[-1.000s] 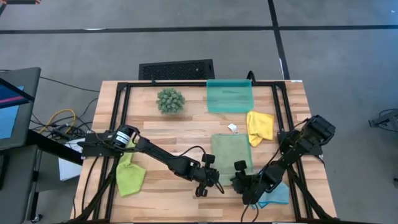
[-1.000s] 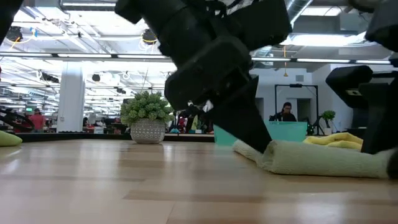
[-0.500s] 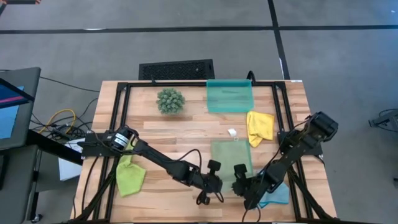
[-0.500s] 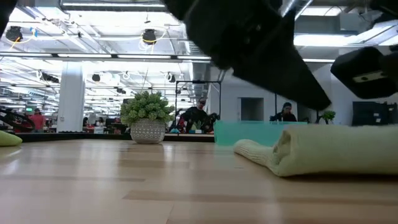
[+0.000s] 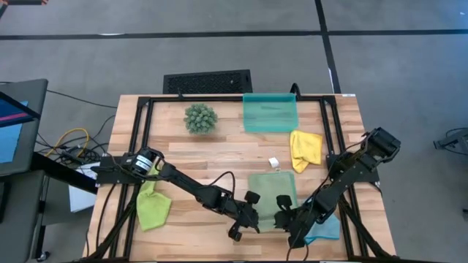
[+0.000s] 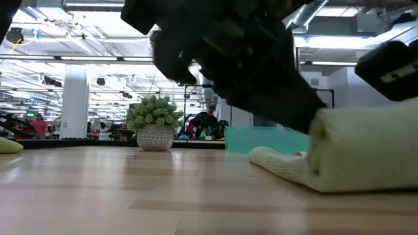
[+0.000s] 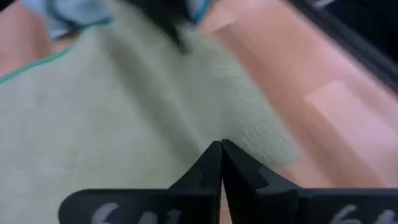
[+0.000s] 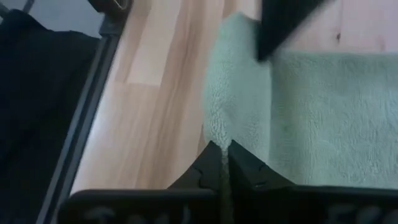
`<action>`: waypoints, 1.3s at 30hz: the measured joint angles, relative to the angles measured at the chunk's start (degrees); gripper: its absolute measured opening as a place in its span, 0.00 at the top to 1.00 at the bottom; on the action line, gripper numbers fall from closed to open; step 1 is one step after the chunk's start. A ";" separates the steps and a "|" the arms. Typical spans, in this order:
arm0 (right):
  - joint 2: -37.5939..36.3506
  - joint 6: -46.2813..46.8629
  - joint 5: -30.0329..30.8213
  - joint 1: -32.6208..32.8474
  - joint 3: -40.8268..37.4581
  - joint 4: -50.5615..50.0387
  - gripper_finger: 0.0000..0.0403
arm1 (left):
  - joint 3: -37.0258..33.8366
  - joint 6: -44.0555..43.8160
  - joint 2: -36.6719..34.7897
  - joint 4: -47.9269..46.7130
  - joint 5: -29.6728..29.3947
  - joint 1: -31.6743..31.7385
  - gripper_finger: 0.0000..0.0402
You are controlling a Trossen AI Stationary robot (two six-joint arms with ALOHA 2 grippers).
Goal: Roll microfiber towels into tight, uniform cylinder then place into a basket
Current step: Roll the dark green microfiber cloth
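The sage green towel (image 5: 272, 188) lies on the table's near right part, its near end raised in a thick fold (image 6: 366, 150). My right gripper (image 5: 281, 217) is shut on that near end. My left gripper (image 5: 257, 217) is shut at the fold's left end. The teal basket (image 5: 270, 112) stands at the far edge. Three more towels lie about: a yellow one (image 5: 305, 148) to the right, a lime green one (image 5: 152, 206) at the near left, and a light blue one (image 5: 323, 228) under my right arm. My left gripper has its shut fingertips (image 7: 221, 149) against the left end of the towel's raised fold (image 6: 315, 127), slanting down from the table's left. Whether any cloth is pinched between them I cannot tell. My right gripper pinches the sage towel's near edge (image 8: 214, 134) between its two fingers, slanting down from the near right. That edge is lifted off the table, and the rest of the towel lies flat beyond it.
A round spiky plant ball (image 5: 200, 117) stands at the far left and a black slotted grille (image 5: 208, 80) lies beyond the far edge. A black frame (image 5: 139, 131) borders the table. Bare wood shows in the middle left.
My right gripper has risen with the sage towel's near edge, and the fold there now stands taller and thicker. The towel's far edge, with its white tag, has slid toward the table's near edge. My left gripper has turned and tipped at the fold's left end.
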 joint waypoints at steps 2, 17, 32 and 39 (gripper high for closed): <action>0.00 0.03 0.02 -0.06 -0.69 0.38 0.96 | 0.00 0.04 0.00 -0.11 1.78 -0.15 1.00; 0.00 3.30 -8.90 -6.23 -8.33 13.58 0.96 | 0.47 3.81 -3.35 -5.73 -13.78 -3.46 1.00; -0.50 5.85 -12.65 -11.65 -8.33 9.03 0.94 | 0.55 4.40 -3.85 1.53 -8.46 -3.62 1.00; -0.44 5.61 -12.93 -12.57 -8.31 8.30 0.92 | -1.15 1.48 -3.82 2.69 -7.66 -2.47 1.00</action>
